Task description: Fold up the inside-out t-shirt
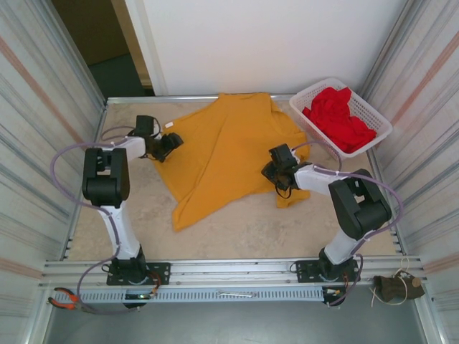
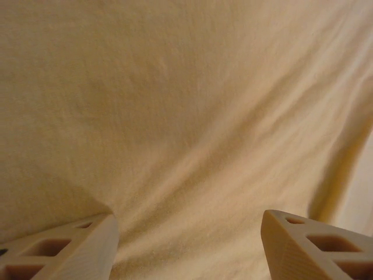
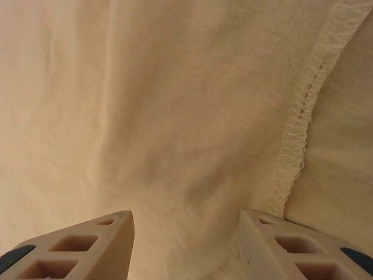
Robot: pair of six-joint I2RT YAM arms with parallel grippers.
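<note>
Mustard t-shirt (image 1: 222, 154) lies under left tool (image 1: 171, 145) at left edge, under right tool (image 1: 274, 173) at right side; both gaping.

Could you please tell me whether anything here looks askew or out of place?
The yellow t-shirt lies rumpled and diagonal on the table, one flap folded over unevenly, a corner trailing toward the near edge. Its overlock seam faces up, so it is inside out. The red garment sits heaped in its basket.

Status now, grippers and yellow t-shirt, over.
Left gripper open at t-shirt edge. Right gripper open over its seam. T-shirt rumpled, unfolded. Nothing blocking.
</note>
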